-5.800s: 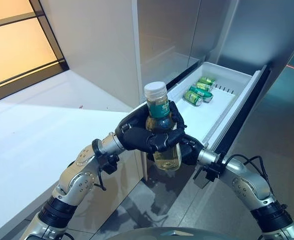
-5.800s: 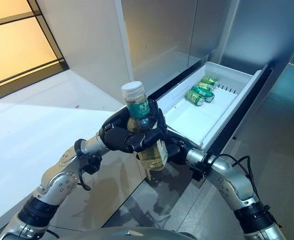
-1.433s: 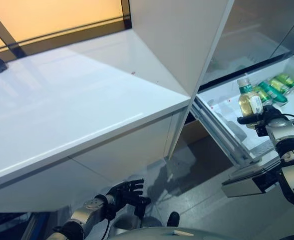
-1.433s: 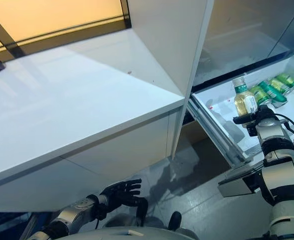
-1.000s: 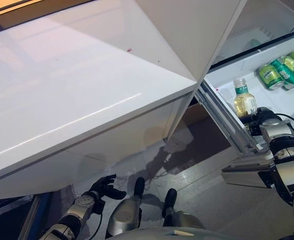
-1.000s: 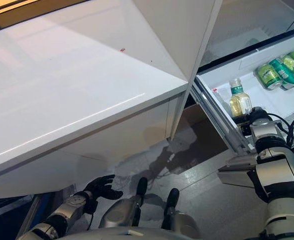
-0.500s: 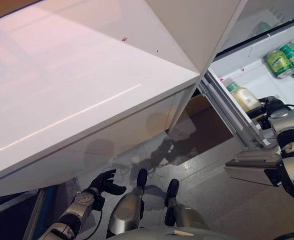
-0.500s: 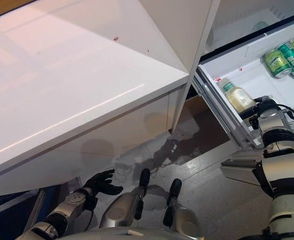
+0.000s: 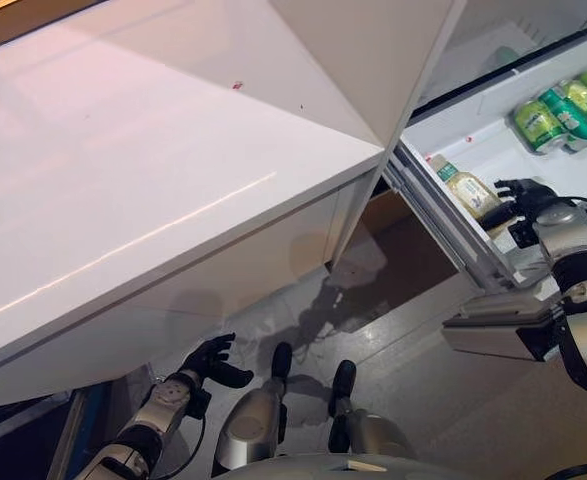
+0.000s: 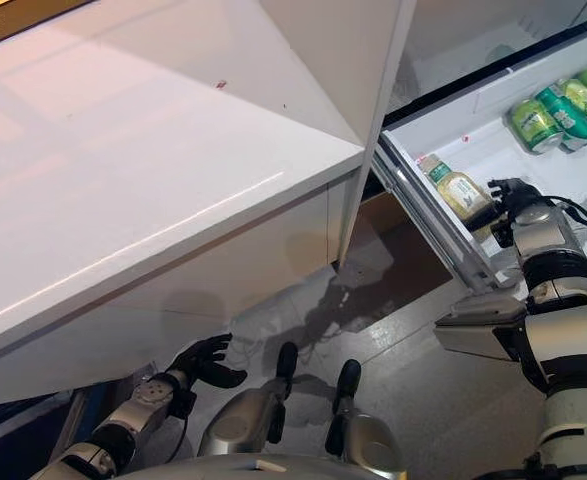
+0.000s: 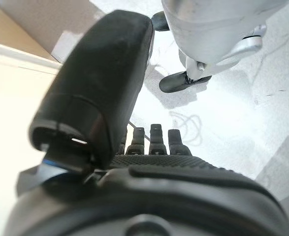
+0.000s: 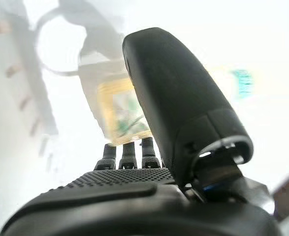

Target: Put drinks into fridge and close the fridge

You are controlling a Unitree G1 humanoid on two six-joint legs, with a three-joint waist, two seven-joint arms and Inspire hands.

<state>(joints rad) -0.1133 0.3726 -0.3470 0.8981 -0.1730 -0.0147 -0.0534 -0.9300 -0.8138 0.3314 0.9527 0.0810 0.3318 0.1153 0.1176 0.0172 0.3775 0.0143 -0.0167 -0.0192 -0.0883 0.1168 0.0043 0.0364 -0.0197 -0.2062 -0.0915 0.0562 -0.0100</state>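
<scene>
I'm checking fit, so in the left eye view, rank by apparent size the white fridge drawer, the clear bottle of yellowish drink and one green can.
1. White fridge drawer, largest.
2. Clear bottle of yellowish drink.
3. Green can, smallest, though it lies farther from the camera.

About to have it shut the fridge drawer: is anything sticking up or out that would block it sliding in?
Nothing visible blocks it. The bottle and green cans lie flat inside the drawer; only the right hand reaches over the drawer's edge.

Bottle (image 9: 465, 187) lying in drawer (image 9: 443, 130), cans (image 9: 553, 112) behind.
</scene>
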